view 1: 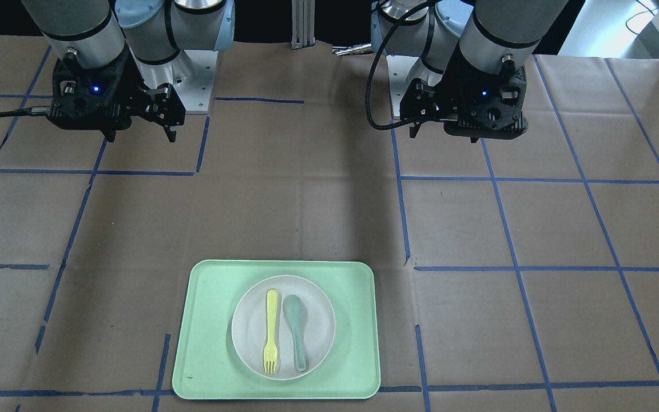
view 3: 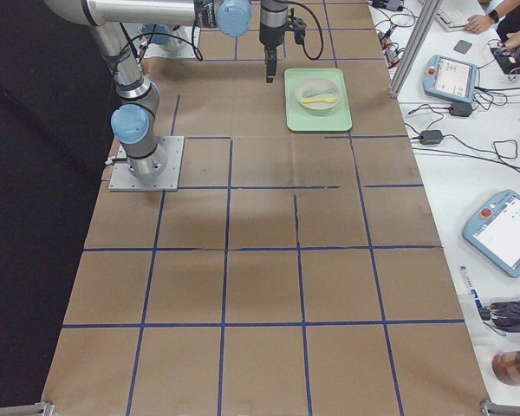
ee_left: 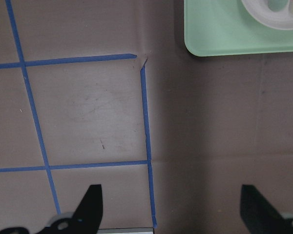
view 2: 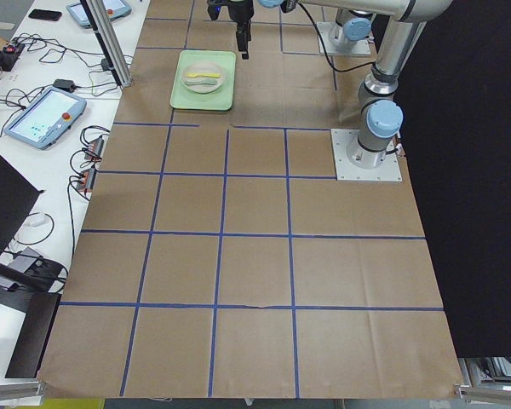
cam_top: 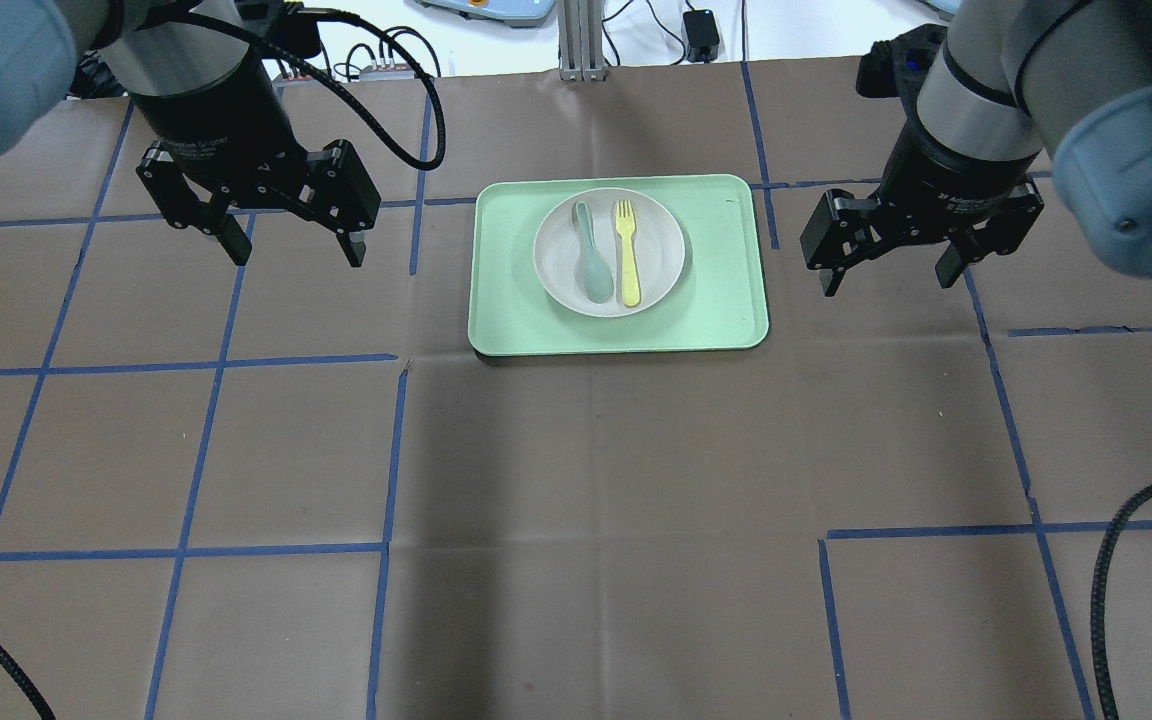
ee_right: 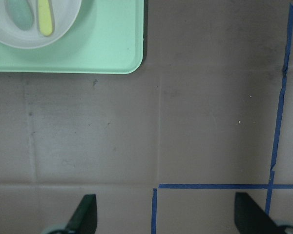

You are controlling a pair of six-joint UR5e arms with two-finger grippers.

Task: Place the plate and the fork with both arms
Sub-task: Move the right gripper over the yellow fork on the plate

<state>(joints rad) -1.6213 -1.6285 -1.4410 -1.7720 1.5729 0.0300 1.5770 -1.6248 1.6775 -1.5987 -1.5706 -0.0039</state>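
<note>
Overhead and front views face oppositely, sharing the tray (cam_top: pixel 506 320).

Even overhead light, soft shadows, sharp.

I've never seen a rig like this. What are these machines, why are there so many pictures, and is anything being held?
These are two robot arms mounted at a table covered in brown paper and marked with blue tape. Each arm ends in a two-finger gripper. All six pictures show the same moment: one camera faces the robot, one looks from behind and above it, one stands at each end of the table, and one sits on each wrist, looking down past the gripper's fingers. On the table lies a pale green tray. A round white plate sits on it, and a yellow fork and a grey-green spoon lie side by side in the plate. The left gripper and right gripper hang open on either side of the tray, holding nothing.
</note>
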